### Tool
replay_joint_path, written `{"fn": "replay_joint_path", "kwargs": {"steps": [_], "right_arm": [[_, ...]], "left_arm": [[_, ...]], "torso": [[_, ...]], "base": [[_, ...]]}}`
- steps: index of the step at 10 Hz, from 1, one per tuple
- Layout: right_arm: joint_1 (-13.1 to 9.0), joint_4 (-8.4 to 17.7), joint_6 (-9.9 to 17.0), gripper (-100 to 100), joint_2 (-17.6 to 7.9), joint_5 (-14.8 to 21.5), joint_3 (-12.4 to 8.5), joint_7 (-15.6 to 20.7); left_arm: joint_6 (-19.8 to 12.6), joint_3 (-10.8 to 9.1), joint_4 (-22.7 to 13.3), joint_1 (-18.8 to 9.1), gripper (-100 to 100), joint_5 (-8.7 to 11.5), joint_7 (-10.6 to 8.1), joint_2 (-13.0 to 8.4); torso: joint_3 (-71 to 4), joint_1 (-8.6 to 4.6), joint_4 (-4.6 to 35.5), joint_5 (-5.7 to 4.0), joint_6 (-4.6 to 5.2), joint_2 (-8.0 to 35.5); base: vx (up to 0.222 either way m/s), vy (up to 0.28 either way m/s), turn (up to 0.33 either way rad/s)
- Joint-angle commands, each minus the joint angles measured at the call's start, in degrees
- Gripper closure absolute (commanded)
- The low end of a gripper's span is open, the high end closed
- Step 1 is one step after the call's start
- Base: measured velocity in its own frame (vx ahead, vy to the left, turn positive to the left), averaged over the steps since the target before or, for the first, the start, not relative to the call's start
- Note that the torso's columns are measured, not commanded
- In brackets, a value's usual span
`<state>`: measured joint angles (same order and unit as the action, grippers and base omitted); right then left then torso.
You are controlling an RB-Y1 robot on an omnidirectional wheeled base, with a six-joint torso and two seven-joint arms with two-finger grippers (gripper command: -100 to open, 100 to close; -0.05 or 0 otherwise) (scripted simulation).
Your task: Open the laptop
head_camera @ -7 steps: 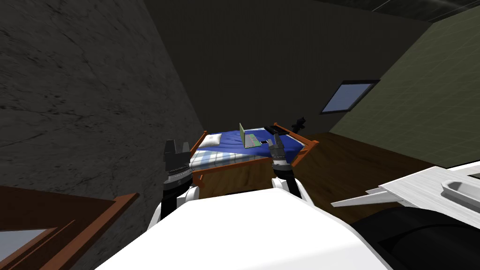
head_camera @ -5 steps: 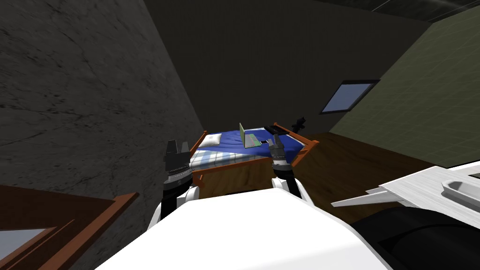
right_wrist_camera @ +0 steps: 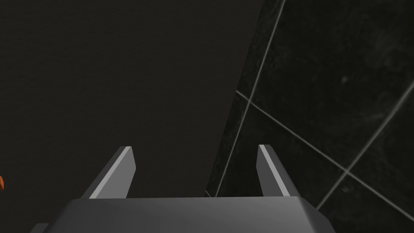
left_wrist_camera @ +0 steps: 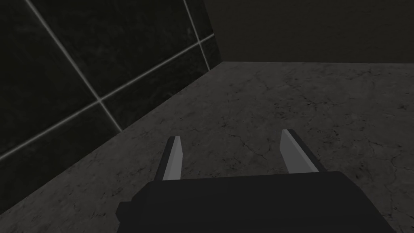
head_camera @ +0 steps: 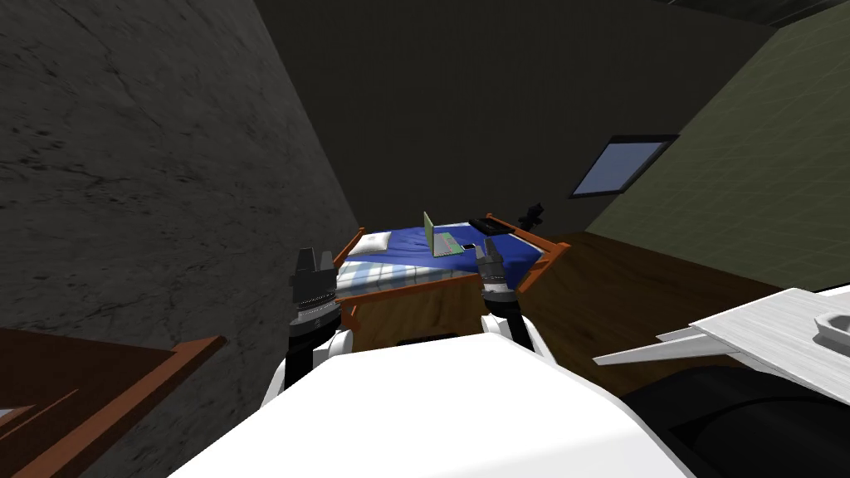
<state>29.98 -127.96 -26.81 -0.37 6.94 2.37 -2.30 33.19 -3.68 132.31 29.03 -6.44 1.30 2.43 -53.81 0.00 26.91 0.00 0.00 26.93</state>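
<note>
A small laptop [head_camera: 440,238] stands on the blue bedspread of a wooden-framed bed [head_camera: 419,286] ahead of me, its lid raised and its light keyboard showing. My right gripper [head_camera: 486,250] is held up in front of the bed's near right part, short of the laptop, fingers open and empty [right_wrist_camera: 194,172]. Raised at the bed's near left corner, my left gripper [head_camera: 312,264] is also open with nothing between its fingers [left_wrist_camera: 232,153].
A white pillow [head_camera: 371,242] lies at the bed's left end and a dark flat object [head_camera: 488,226] at its far right. A dark stone wall [head_camera: 149,182] runs along my left. A white counter [head_camera: 772,332] juts in at the right, a brown wooden window frame at lower left.
The whole head view has shifted slightly: I have moved a little, and the bed and laptop sit marginally higher. Both arms keep their pose.
</note>
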Motion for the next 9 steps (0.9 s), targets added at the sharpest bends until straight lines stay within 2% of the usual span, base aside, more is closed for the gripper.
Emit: {"fn": "replay_joint_path", "kwargs": {"steps": [1, 2, 3, 5, 9], "right_arm": [[0.00, 0.00, 0.00, 0, 0.00, 0.00, 0.00, 0.00], [0.00, 0.00, 0.00, 0, 0.00, 0.00, 0.00, 0.00], [0.46, 0.51, 0.83, -100, -2.62, 0.52, -0.75, 0.35], [1.16, 1.19, 2.02, -100, -5.13, 1.28, -1.85, 0.85], [3.35, 2.90, 5.57, -100, -10.22, 3.61, -5.18, 2.37]], "left_arm": [[0.00, 0.00, 0.00, 0.00, 0, 0.00, 0.00, 0.00], [0.00, 0.00, 0.00, 0.00, 0, 0.00, 0.00, 0.00], [0.00, 0.00, 0.00, 0.00, 0, 0.00, 0.00, 0.00], [-0.01, 0.01, -0.03, 0.00, 0, 0.00, 0.00, 0.00], [-0.01, 0.01, -0.03, 0.00, 0, 0.00, 0.00, 0.00]], "torso": [[-8.46, 0.00, 4.23, 0.00, 0.00, 4.23], [-16.92, 0.00, 8.46, 0.00, 0.00, 8.46], [-25.38, 0.00, 12.69, 0.00, 0.00, 12.69], [-30.44, 0.06, 15.14, 0.02, -0.01, 15.16], [-30.75, 0.02, 15.37, 0.01, 0.00, 15.36]], "base": [[0.000, 0.000, 0.000], [0.000, 0.000, 0.000], [0.007, 0.012, 0.101], [0.002, 0.024, 0.138], [0.003, 0.036, 0.157]]}}
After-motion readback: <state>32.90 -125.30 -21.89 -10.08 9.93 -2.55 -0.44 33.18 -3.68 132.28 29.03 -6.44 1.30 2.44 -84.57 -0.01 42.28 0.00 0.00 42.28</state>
